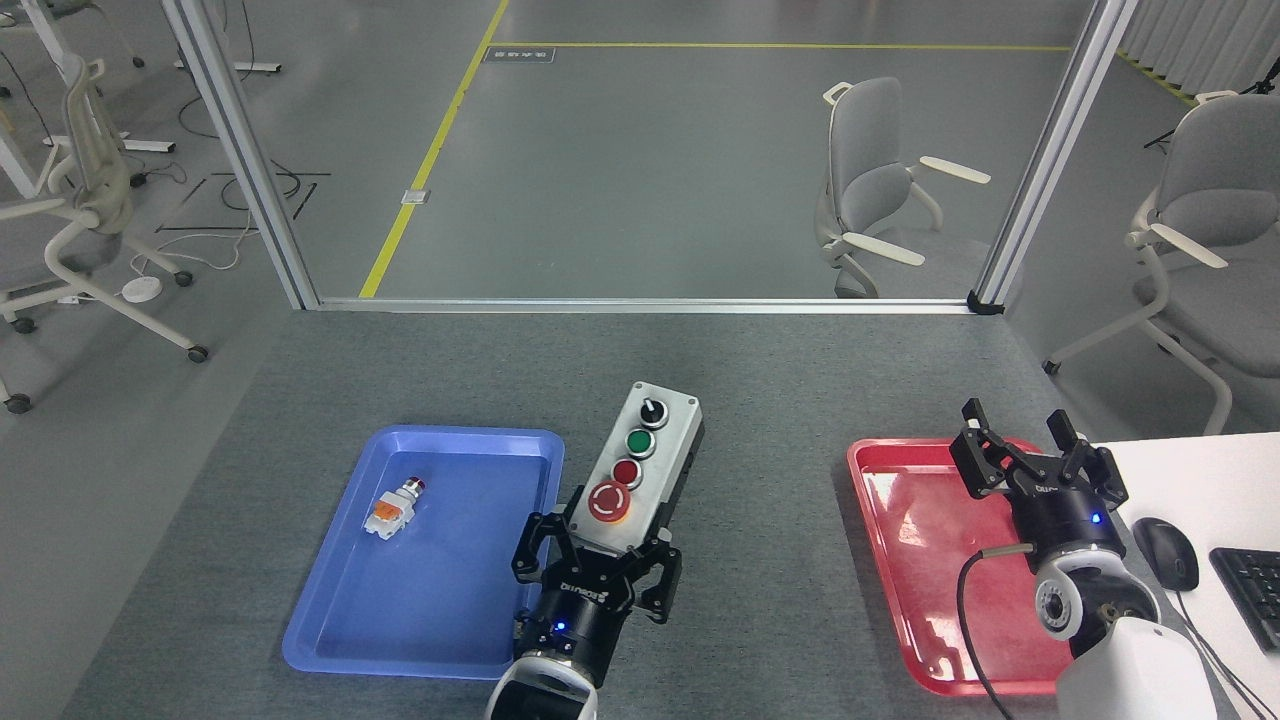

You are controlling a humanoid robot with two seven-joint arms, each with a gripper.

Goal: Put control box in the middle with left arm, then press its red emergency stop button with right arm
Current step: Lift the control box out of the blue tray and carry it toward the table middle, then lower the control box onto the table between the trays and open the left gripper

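The control box [645, 462], light grey lid over a black base, is held by its near end in my left gripper [598, 553], which is shut on it. It hangs over the grey tabletop [770, 420] just right of the blue tray [330, 600]. Its red emergency stop button [609, 501] faces up nearest the gripper, with a small red, a green and a black knob beyond it. My right gripper [1035, 445] stands open over the far right corner of the red tray [900, 560], with nothing between its fingers.
A small white-orange button part [392, 507] lies in the blue tray. A white desk with a mouse [1166, 553] and keyboard [1255, 590] stands at the right. An aluminium frame [640, 305] borders the table's far edge, with office chairs beyond.
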